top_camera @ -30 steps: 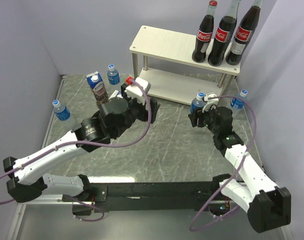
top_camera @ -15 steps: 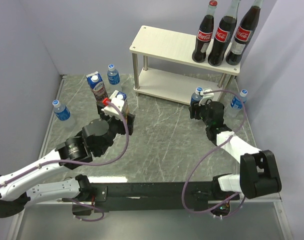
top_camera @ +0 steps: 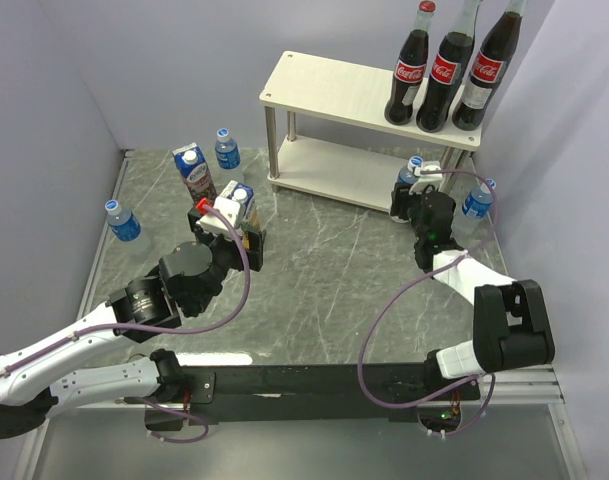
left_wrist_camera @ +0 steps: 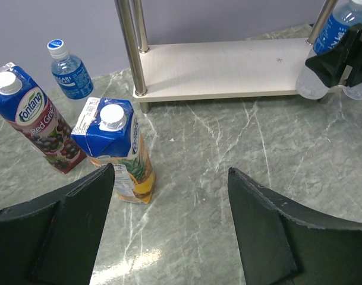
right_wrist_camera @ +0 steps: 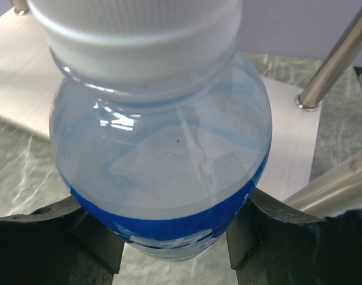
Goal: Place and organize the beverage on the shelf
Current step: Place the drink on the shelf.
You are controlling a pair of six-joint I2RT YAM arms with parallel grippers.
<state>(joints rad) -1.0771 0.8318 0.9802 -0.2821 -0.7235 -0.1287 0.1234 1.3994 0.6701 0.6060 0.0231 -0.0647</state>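
**At the shelf (top_camera: 334, 85): right tool (top_camera: 412, 192) grips a water bottle (top_camera: 414, 168)**

The right tool's jaws are closed partway on the water bottle's blue-labelled body, with a dark finger (right_wrist_camera: 94, 240) on each side in the wrist view. The bottle is upright at the right end of the shelf's lower board, right of centre in the top view, near a metal leg (right_wrist_camera: 329, 65). Whether its base rests on the board or on the surface cannot be told.

The left tool (top_camera: 229, 228) sits left of centre in the top view, jaws wide and holding nothing. In its wrist view the pineapple carton (left_wrist_camera: 118, 148) stands at centre left, just beside the tip of the lower-left finger (left_wrist_camera: 68, 231); contact cannot be told. The grape carton (left_wrist_camera: 35, 116) is just beside it at far left, and a second bottle (left_wrist_camera: 69, 72) stands apart at upper left.

Three Cokes (top_camera: 446, 75) stand in a row at the right end of the top board, upper right of the top view. A third bottle (top_camera: 122, 220) stands at the left edge of the grey marbled surface (top_camera: 324, 270), and a fourth bottle (top_camera: 477, 200) just right of the right tool.
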